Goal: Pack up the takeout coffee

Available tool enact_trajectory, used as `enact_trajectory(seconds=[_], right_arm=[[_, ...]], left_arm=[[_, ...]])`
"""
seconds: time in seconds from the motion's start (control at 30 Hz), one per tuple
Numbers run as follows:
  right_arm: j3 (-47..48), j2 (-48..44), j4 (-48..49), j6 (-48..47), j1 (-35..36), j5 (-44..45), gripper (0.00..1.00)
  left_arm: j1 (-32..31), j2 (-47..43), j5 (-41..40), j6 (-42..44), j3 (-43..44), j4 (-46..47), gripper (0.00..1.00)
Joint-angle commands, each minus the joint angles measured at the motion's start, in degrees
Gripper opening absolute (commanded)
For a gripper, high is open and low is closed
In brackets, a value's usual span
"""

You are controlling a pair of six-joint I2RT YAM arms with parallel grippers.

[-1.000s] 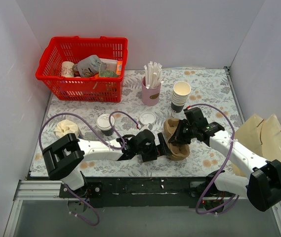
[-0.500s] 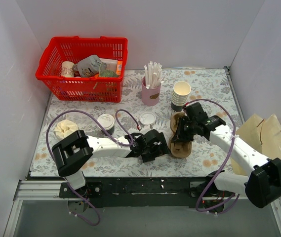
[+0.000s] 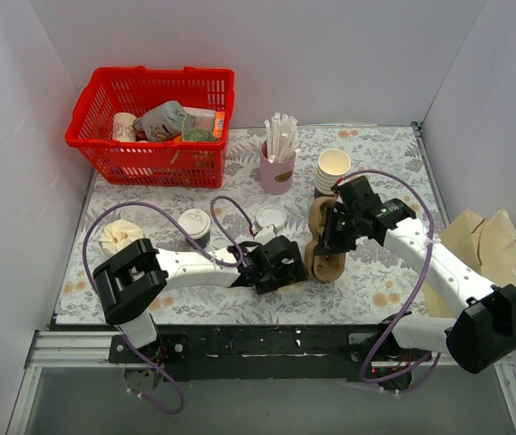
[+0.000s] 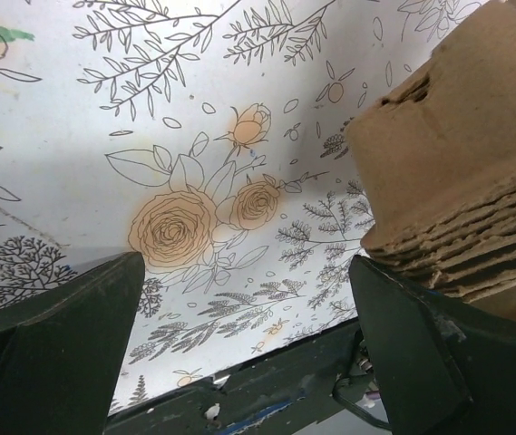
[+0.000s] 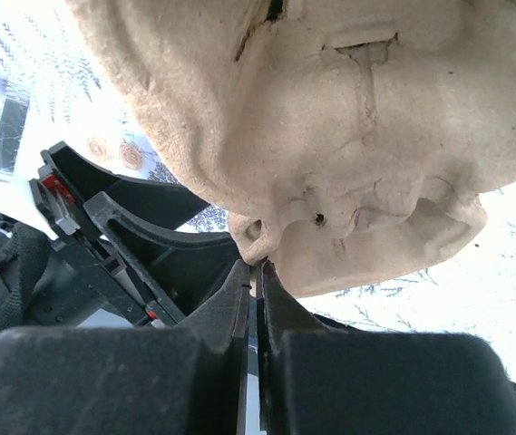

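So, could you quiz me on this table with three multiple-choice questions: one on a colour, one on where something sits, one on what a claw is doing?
1. What colour is the basket? A red; B blue; C green.
2. Where is the takeout coffee? A in the basket; B on the table, left of the loose white lid; C on the stacked cream cups.
3. What is the right gripper doing? A open, holding nothing; B shut on the brown carrier; C shut on the coffee.

Answers: 1 A, its mesh walls are red; 2 B, it stands upright on the flowered cloth; 3 B, the wrist view shows it pinching the carrier's edge.
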Motion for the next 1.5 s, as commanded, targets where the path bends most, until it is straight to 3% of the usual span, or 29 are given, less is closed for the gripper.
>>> enact_trajectory(seconds=[0.0, 0.37, 0.67, 0.77, 0.83, 0.87, 1.0, 1.17, 1.27, 1.47], right_arm=[[2.25, 0.23, -2.51, -1.94, 0.34, -1.58, 0.01], [-0.38, -0.56, -4.8, -8.97, 0.34, -0.97, 0.01], [-4.96, -2.23, -1.98, -13.27, 1.04, -5.01, 0.01], [-4.52, -4.16, -2.51, -14.25, 2.71, -2.04, 0.26], [-4.69, -5.57, -2.17, -14.33, 4.03, -1.76, 0.29], [-4.87, -5.84, -1.64, -14.34, 5.08, -1.67, 0.36], [-1.37, -2.34, -2.42, -13.72, 19.36, 7.54, 0.52], [1.81, 2.77, -2.34, -10.29, 25.56, 16.16, 0.58], [2.25, 5.76, -1.55, -9.24, 26.62, 16.7, 0.59], [2.16, 8.92, -0.84, -5.81, 26.97, 19.07, 0.58]], left_arm=[[0.59, -4.51, -2.46, 3.02, 0.45, -0.09, 0.98], [0.68, -15.67, 0.71, 5.84, -4.02, 1.67, 0.98], [0.77, -12.59, 1.42, 4.0, -3.41, 2.46, 0.98], [0.68, -17.05, 0.1, 2.33, -7.18, 3.33, 0.98], [0.68, -19.0, -1.04, 1.98, -9.38, 3.69, 0.98], [0.86, -19.54, -1.31, 1.28, -9.74, 2.65, 0.98], [1.65, -23.48, -4.2, -1.62, -11.32, -4.03, 0.98], [3.93, -29.73, -7.89, -4.53, -15.01, -11.49, 0.98], [4.2, -32.19, -9.39, -5.85, -16.33, -15.02, 0.98], [4.2, -35.01, -7.2, -5.5, -19.67, -12.58, 0.98]])
